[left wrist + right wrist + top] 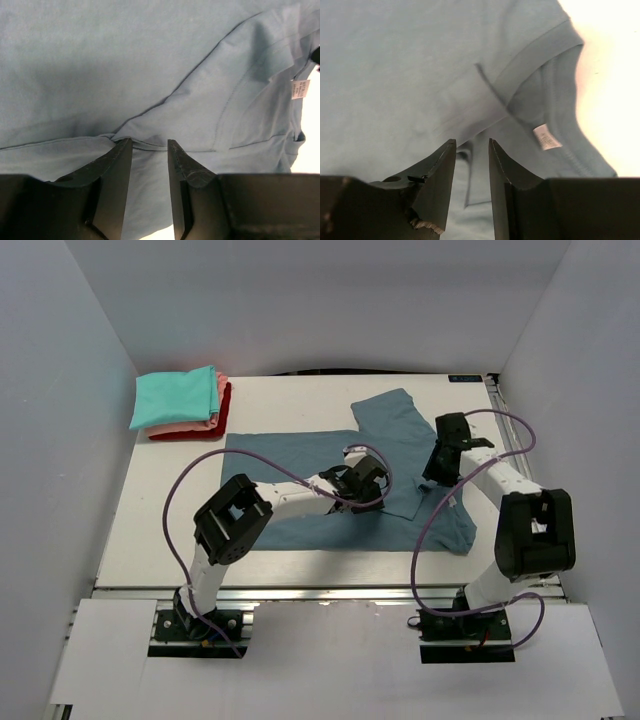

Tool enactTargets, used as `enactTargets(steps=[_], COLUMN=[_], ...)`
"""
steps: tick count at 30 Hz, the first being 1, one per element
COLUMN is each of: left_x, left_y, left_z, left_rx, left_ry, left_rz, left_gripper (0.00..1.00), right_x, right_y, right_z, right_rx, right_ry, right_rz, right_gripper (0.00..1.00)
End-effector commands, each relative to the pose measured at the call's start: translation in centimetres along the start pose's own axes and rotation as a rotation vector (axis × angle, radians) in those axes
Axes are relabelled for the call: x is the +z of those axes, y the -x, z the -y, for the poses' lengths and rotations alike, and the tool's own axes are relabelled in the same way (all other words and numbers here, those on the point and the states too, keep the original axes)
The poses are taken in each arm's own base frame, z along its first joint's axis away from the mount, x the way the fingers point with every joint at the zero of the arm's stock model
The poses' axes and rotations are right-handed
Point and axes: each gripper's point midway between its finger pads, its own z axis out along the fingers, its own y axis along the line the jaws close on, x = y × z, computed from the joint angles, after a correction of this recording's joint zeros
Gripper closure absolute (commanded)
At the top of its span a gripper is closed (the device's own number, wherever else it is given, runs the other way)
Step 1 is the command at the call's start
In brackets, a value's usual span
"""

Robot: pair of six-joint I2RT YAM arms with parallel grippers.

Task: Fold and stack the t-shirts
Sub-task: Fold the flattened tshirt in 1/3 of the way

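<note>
The large slate-blue t-shirt (290, 455) lies partly folded in the middle of the table, one sleeve pointing to the back. My left gripper (368, 485) is over its middle, jaws open a little, tips at a fold seam (148, 142) with cloth showing between them. My right gripper (438, 468) is over the shirt's right part, jaws open a little, just above the cloth (471, 142). The white neck tag (546, 137) lies right of its fingers and also shows in the left wrist view (300, 89). The folded teal (175, 398), salmon-pink (195, 424) and red (215, 425) shirts sit stacked at the back left.
The white table (170, 520) is boxed in by pale walls on the left, back and right. Purple cables loop from both arms over the table's near part. The arm bases stand at the near edge.
</note>
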Motion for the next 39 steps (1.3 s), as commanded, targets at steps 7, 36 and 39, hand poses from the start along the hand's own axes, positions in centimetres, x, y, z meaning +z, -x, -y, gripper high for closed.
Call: enactTargets(steps=[7, 36, 39], left_x=[-0.3, 0.1, 0.0], left_y=[1.2, 1.1, 1.0], left_z=[1.6, 1.8, 1.8], left_rx=[0.01, 0.016, 0.017], left_ry=[-0.017, -0.018, -0.02], left_rz=[0.026, 0.018, 0.018], left_gripper=[0.56, 0.58, 0.58], right_x=[1.4, 3.9, 3.8], right_y=[2.4, 2.2, 2.0], right_z=[1.8, 1.6, 1.5], right_rx=[0.03, 0.043, 0.048], right_ry=[-0.054, 0.017, 0.027], right_rz=[0.033, -0.033, -0.039], right_gripper=[0.62, 0.71, 0.7])
